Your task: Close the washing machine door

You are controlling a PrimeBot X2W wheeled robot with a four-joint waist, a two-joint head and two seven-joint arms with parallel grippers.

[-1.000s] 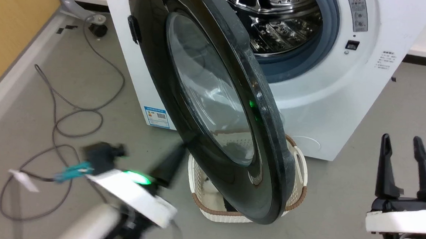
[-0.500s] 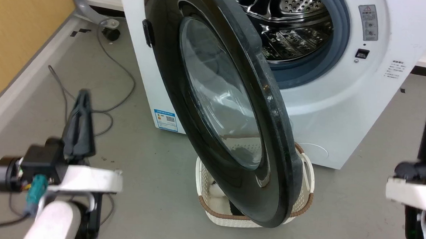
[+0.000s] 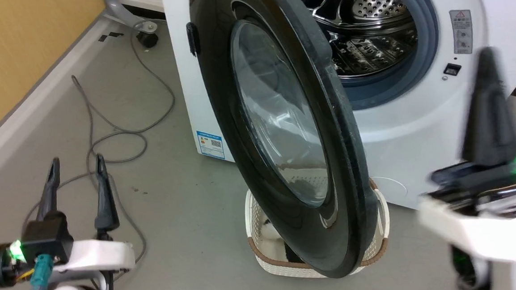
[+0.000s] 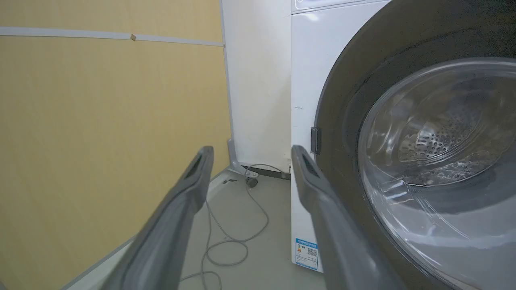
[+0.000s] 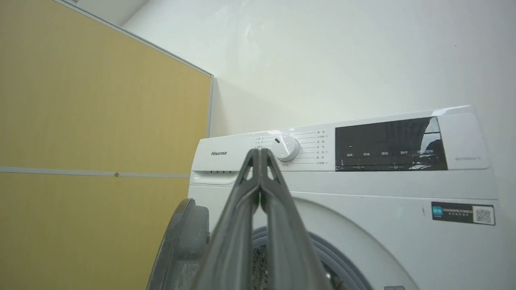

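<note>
Both point forward: left claw (image 3: 77, 161) low, spread wide; right claw (image 5: 259, 151) higher, pinched together.

Laundry corner: washing machine (image 3: 402, 127), cream basket (image 3: 273, 266), bare grey floor (image 3: 183, 194)

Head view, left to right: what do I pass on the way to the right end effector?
left end effector, open → blue label → washing machine door, standing open → right end effector, shut and blurred
</note>
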